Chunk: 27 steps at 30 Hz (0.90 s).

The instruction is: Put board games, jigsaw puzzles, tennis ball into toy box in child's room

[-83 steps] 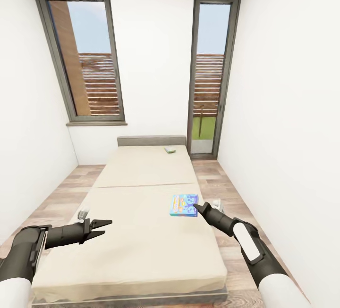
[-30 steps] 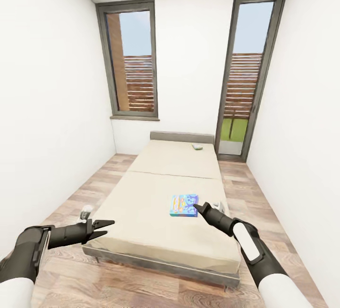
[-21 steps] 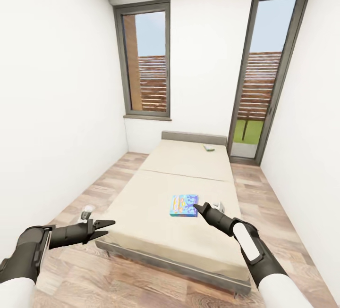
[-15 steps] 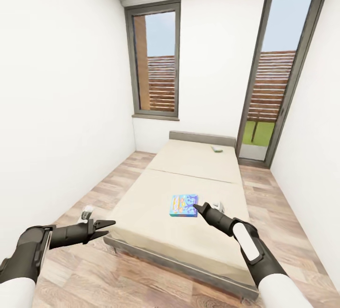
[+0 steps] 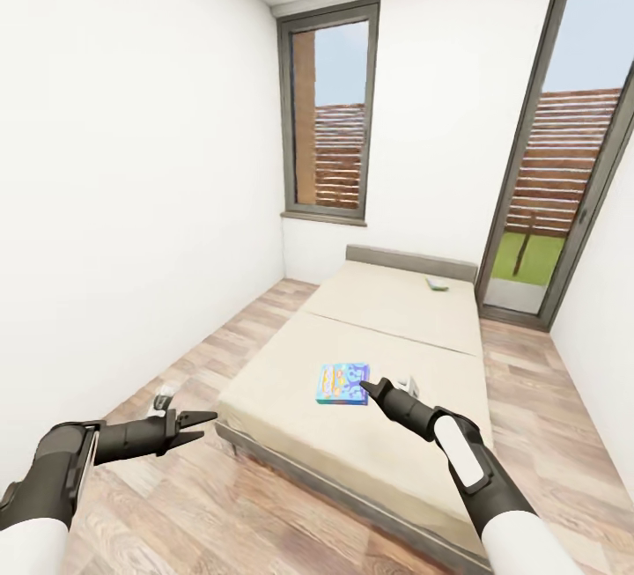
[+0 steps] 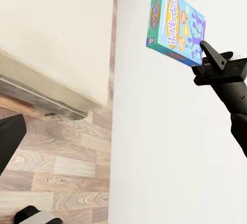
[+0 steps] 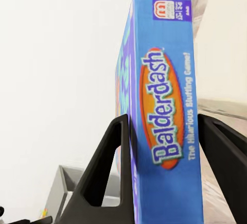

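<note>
My right gripper (image 5: 366,387) is shut on a blue Balderdash board game (image 5: 343,383), held in the air above the near part of the bed (image 5: 396,328). In the right wrist view the box (image 7: 160,131) stands on edge, clamped between the two black fingers (image 7: 110,167). The left wrist view shows the same box (image 6: 177,26) with the right gripper (image 6: 207,59) at its edge. A second, small greenish board game (image 5: 438,284) lies at the bed's far end near the headboard. My left gripper (image 5: 198,424) hangs open over the wooden floor, holding nothing.
A white wall (image 5: 132,205) runs close along my left. A tall window (image 5: 333,117) and a glass door (image 5: 563,170) are in the far wall. Wooden floor (image 5: 220,337) lies between the left wall and the bed.
The whole view has swung, so the bed and windows slid to the right in the picture. Both arms kept their pose and the box stayed in the right gripper.
</note>
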Available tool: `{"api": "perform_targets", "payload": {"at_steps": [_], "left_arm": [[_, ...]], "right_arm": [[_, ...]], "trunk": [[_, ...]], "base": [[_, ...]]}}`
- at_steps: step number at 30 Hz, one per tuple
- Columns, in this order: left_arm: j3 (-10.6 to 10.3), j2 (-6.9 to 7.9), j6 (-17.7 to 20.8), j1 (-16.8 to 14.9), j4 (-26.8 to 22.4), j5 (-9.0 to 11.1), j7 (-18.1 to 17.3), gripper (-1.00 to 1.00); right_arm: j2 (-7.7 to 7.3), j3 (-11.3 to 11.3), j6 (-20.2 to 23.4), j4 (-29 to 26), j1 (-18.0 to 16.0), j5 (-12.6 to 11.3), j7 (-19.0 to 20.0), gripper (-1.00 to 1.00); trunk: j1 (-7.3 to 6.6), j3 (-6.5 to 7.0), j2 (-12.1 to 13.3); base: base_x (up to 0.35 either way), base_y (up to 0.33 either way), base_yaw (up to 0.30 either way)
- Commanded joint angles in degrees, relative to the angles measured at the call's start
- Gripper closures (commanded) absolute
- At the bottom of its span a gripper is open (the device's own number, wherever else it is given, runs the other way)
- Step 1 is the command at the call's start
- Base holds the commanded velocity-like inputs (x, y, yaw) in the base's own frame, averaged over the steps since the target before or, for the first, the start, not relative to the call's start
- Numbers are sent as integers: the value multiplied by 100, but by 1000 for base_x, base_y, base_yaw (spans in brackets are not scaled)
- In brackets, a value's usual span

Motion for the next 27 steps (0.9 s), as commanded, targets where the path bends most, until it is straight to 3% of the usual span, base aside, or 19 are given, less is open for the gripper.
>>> {"api": "perform_targets", "payload": {"at_steps": [1, 27], "left_arm": [[13, -4, 60, -5, -3, -60, -52, -100], [13, -62, 51, -5, -3, -69, -35, -100]], "right_arm": [[4, -24, 46, -1, 0, -24, 9, 100], [5, -13, 46, -1, 1, -23, 9, 100]], "trunk": [[2, -3, -5], [2, -3, -5]], "base": [[-1, -292, 291], [0, -289, 291]]}}
